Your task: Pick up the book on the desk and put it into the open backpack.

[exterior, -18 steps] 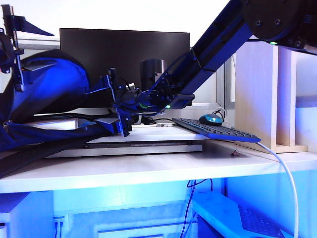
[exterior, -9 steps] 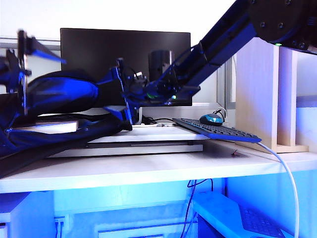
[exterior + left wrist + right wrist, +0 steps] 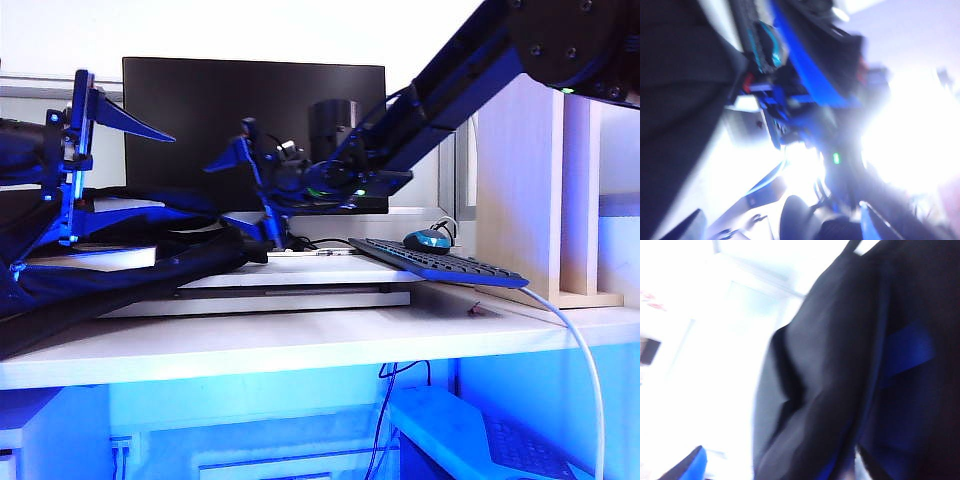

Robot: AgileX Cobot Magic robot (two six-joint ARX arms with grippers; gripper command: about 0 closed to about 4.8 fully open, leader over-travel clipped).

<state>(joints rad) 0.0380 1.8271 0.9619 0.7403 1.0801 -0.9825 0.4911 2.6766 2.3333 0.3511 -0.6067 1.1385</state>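
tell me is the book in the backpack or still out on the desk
In. The book lies flat between the backpack's dark fabric layers at the exterior view's left, white page edges showing through the opening; it is not on the bare desk.

arms: black, blue-tinged links | tool: thin pointed fingers | joints: round, screwed | green lights

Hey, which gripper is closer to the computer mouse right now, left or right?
Right. The right gripper hangs open in front of the monitor, over the backpack's edge, nearer the mouse. The left gripper stands open above the backpack, at the far left.
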